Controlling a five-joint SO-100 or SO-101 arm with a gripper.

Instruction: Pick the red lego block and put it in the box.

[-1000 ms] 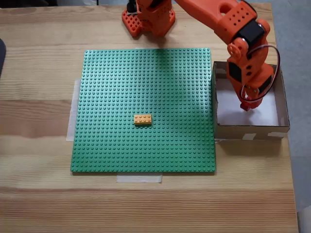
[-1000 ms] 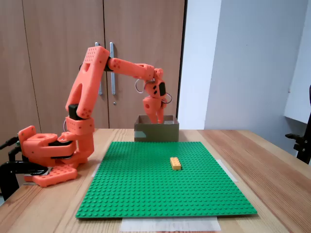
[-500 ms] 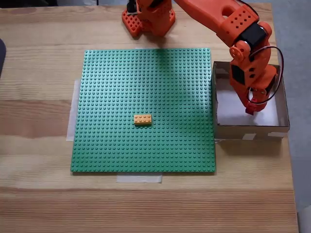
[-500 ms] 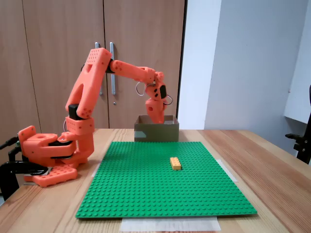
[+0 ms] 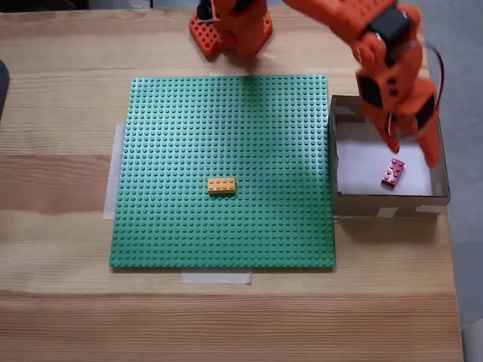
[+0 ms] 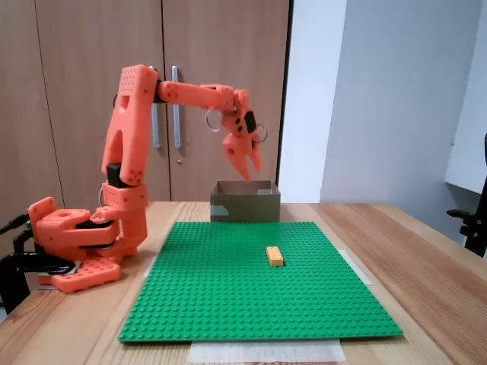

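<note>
Wooden table (image 5: 60, 302) at the lower frame carries a green baseplate (image 5: 189, 136) with a yellow-orange brick (image 5: 221, 185) near centre, then the box (image 5: 389, 204) at right holding the red lego block (image 5: 392, 172), the empty tool (image 5: 411, 143) spread wide above it.

The red lego block (image 5: 392, 172) is lying inside the box (image 5: 438, 197), while the gripper (image 5: 413, 145) is hovering above it with fingers parted, holding nothing.

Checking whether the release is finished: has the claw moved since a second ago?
Yes. The claw has risen clear above the box rim.
</note>
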